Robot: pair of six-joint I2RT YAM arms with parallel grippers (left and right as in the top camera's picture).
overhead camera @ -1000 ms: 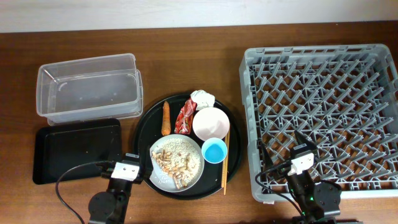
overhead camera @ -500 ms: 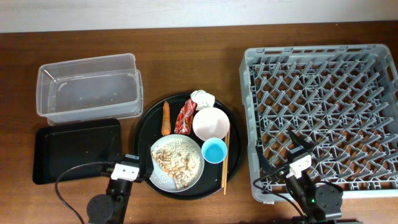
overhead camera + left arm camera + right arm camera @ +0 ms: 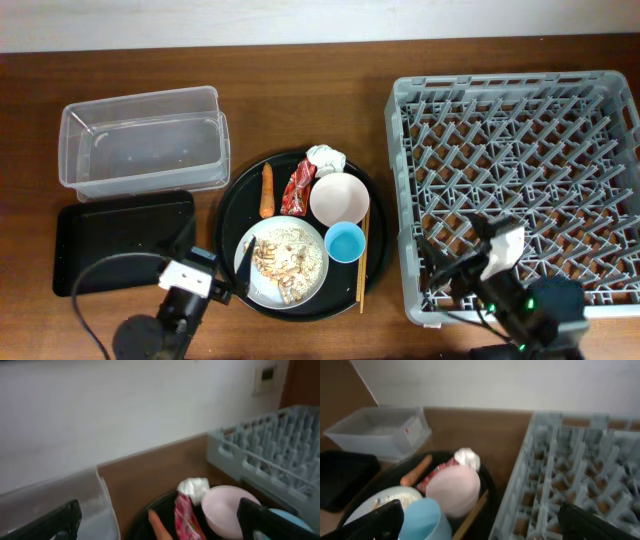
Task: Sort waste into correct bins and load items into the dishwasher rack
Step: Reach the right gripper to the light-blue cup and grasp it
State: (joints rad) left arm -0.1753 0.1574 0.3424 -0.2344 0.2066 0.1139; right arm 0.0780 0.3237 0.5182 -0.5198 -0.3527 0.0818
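On the round black tray lie the carrot, red wrapper, tissue, pinkish bowl, blue cup, grey plate with rice scraps, and chopsticks. My left gripper is open and empty high above the plate's left rim. In the left wrist view it faces the carrot and wrapper. My right gripper is open and empty over the rack's near-left corner. In the right wrist view it faces the bowl and cup.
The clear tub stands at the back left. The flat black tray lies in front of it. Cables loop by both arm bases at the front edge.
Both arms have shifted. The left wrist has swung its fingers toward the plate. The right wrist has risen a little and turned over the rack's corner.
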